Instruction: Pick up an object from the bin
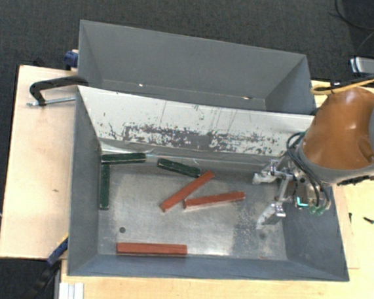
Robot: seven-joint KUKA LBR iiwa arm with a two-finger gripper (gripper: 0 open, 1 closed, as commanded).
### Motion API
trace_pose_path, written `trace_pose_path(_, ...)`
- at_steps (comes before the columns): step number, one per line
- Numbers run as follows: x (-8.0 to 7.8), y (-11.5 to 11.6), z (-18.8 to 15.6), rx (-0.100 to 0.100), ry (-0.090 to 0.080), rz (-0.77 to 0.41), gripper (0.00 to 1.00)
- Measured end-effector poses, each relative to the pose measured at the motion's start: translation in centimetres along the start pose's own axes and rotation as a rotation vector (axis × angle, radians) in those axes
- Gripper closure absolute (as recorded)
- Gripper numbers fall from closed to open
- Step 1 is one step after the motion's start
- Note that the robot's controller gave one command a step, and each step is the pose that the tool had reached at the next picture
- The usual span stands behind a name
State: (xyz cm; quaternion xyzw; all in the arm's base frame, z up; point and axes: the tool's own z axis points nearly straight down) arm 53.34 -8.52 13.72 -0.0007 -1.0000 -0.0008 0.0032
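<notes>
Claw (269, 196) spread, empty, bin's (182, 66) right side — three red bars (151, 248), three green bars (178, 168).

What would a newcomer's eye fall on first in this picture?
The orange-covered arm at the right stands out, its tool open over bare floor of the grey metal bin. Next come three flat reddish-brown bars, two close together mid-bin and one by the near wall, and three dark green bars at the far left.

Open bin floor (231, 238) at right; red sticks (214, 200) across centre.
</notes>
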Motion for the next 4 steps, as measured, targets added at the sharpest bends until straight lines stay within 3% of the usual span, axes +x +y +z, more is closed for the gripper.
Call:
trace_pose_path(1,-0.1,0.0,-0.4,0.001,-0.006,-0.001,0.0)
trace_pose_path(2,-3.0,4.3,6.1,0.0,0.004,0.006,1.0)
trace_pose_path(3,-3.0,4.4,6.1,0.001,0.003,0.006,1.0)
trace_pose_path(4,-3.2,4.0,-9.0,0.002,-0.014,-0.015,1.0)
